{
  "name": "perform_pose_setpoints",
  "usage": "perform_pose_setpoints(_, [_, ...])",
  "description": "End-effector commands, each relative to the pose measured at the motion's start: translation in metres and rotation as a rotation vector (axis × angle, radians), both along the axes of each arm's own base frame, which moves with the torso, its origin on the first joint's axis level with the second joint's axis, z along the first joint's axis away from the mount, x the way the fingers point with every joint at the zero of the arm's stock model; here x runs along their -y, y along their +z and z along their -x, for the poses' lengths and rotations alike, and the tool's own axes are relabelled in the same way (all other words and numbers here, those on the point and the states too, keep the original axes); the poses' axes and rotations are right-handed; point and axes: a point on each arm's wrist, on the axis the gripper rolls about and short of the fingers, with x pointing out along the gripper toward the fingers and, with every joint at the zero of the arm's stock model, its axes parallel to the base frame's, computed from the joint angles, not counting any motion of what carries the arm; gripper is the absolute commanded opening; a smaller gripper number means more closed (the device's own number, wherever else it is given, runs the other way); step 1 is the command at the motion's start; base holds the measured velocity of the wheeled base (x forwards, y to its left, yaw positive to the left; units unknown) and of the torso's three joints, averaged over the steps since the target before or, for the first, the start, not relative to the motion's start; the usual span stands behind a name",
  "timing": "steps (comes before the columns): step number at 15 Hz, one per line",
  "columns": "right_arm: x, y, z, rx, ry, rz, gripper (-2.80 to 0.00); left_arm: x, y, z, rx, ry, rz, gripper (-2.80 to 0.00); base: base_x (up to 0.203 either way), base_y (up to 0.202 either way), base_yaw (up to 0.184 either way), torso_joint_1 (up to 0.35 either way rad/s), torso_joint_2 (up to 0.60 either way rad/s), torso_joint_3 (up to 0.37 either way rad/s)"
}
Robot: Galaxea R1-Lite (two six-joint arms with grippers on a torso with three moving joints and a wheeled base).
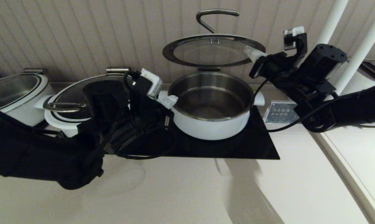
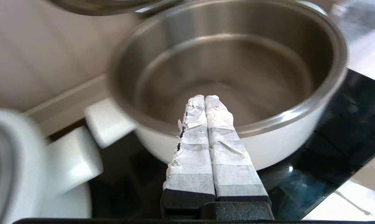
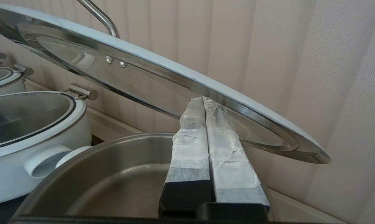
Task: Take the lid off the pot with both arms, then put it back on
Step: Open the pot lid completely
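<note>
Beige counter (image 1: 181, 193) w/ black hob (image 1: 255, 146), pot (image 1: 210, 105), ribbed wall (image 1: 81, 34).

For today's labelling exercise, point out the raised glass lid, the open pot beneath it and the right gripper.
glass lid (image 1: 206, 51), head view, on the clear glass centre.
pot (image 1: 210, 126), head view, on the white outer wall.
right gripper (image 3: 205, 100), right wrist view, at the fingertips under the lid's rim.

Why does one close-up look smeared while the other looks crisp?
Left wrist view: the pot and the neighbouring white pot are smeared, like motion blur. Right wrist view: the lid is crisp, with bright glare on its rim. Head view: dim.
</note>
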Motion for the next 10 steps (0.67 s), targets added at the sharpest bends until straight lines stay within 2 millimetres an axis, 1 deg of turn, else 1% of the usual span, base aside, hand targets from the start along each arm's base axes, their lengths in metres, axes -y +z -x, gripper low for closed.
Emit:
perform_pose_setpoints(1, [0.000, 0.000, -0.001, 0.006, 0.000, -0.001, -2.80, -0.011, 0.016, 0.014, 0.040, 0.031, 0.025, -2.80, 0.000, 0.000, 0.000, 0.000, 0.00, 0.000])
perform_pose_setpoints(4, [0.004, 0.001, -0.004, 0.016, -0.010, -0.004, -2.80, -0.042, 0.030, 0.033, 0.072, 0.104, 0.040, -2.80, 0.000, 0.000, 0.000, 0.000, 0.00, 0.000])
perform_pose_setpoints(5, [0.005, 0.002, -0.006, 0.021, -0.014, -0.005, -2.80, -0.056, 0.032, 0.041, 0.077, 0.136, 0.042, -2.80, 0.000, 0.000, 0.000, 0.000, 0.00, 0.000])
perform_pose_setpoints(8, [0.009, 0.001, -0.009, 0.022, -0.026, -0.006, -2.80, -0.097, 0.032, 0.074, 0.087, 0.240, 0.044, -2.80, 0.000, 0.000, 0.000, 0.000, 0.00, 0.000])
perform_pose_setpoints(10, [0.011, -0.001, -0.012, 0.018, -0.032, -0.004, -2.80, -0.123, 0.029, 0.100, 0.102, 0.321, 0.048, -2.80, 0.000, 0.000, 0.000, 0.000, 0.00, 0.000])
